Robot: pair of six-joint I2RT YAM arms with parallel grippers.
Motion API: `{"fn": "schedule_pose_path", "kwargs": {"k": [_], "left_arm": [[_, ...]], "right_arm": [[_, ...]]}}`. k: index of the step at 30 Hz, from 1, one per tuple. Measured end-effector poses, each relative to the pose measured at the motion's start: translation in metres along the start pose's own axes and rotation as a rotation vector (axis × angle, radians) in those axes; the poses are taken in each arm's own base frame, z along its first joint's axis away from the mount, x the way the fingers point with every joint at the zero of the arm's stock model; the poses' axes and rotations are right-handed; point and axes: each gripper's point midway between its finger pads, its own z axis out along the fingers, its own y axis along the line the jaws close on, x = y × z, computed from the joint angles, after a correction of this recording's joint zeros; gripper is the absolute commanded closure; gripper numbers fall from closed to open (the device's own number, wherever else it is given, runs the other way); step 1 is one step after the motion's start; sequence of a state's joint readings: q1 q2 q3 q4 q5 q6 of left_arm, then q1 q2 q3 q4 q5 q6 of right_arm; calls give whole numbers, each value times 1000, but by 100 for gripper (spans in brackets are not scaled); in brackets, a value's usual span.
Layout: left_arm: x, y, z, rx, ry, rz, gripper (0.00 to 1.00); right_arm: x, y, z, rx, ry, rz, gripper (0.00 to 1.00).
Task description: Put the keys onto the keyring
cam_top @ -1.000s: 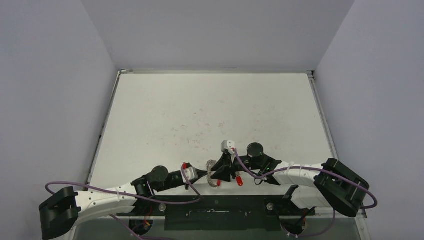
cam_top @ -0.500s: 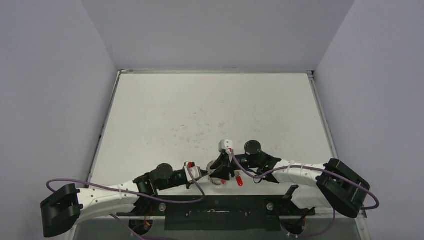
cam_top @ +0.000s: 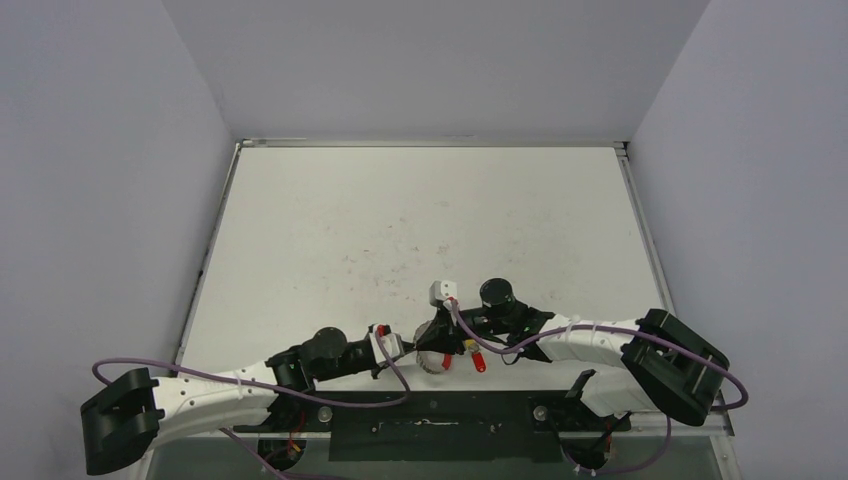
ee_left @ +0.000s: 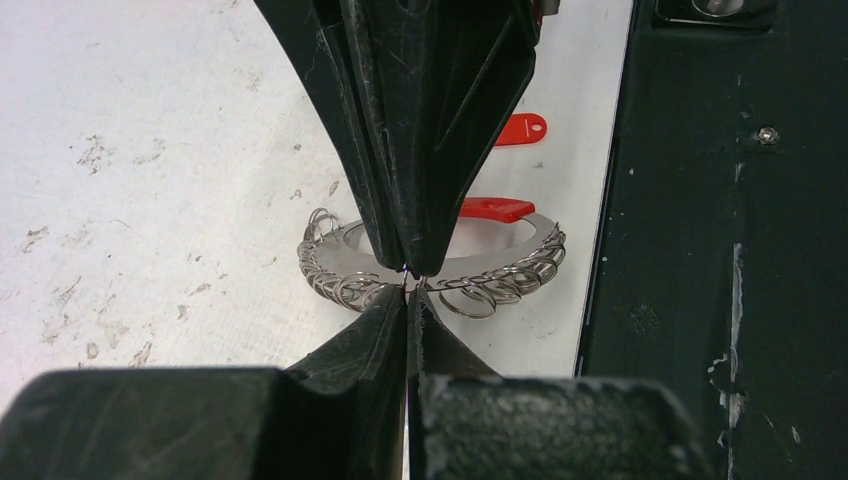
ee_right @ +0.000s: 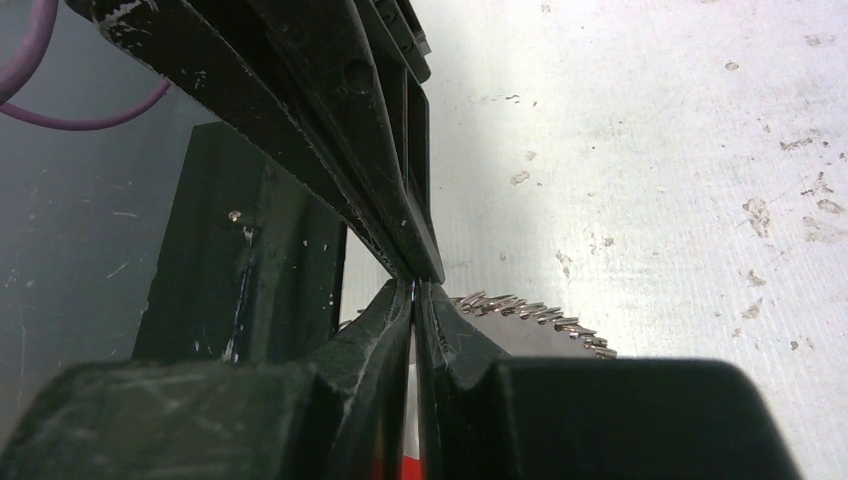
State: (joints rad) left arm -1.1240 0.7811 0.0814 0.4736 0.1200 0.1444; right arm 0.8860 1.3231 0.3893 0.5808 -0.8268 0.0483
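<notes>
The keyring, a loop of silvery coiled wire with a red sleeve, is held above the white table near its front edge; it also shows in the top view and the right wrist view. My left gripper and right gripper meet tip to tip over it, each shut on the near arc of the wire. In the top view the left gripper comes from the left and the right gripper from the right. A red-headed key lies just beyond the ring. The yellow-headed key is hidden.
The black base plate runs along the table's front edge right beside the keyring. Purple cables loop by both arms. Grey walls enclose the white table on three sides.
The left gripper stayed at the keyring, and the right gripper shifted slightly left. Their tips now meet on the ring's wire.
</notes>
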Motion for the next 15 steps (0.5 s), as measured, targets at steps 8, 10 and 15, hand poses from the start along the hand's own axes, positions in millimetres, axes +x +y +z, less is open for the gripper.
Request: {"fn": "schedule_pose_path", "kwargs": {"k": [8,10,15], "left_arm": [[2,1,-1,-4,7,-1,100],[2,1,-1,-4,8,-1,100],[3,1,-2,-6,12,-2,100]], "right_arm": [[1,-1,2,-8,15,-7,93],[2,-2,2,-8,20,-15,100],[2,-1,3,-14,31,-30,100]]}}
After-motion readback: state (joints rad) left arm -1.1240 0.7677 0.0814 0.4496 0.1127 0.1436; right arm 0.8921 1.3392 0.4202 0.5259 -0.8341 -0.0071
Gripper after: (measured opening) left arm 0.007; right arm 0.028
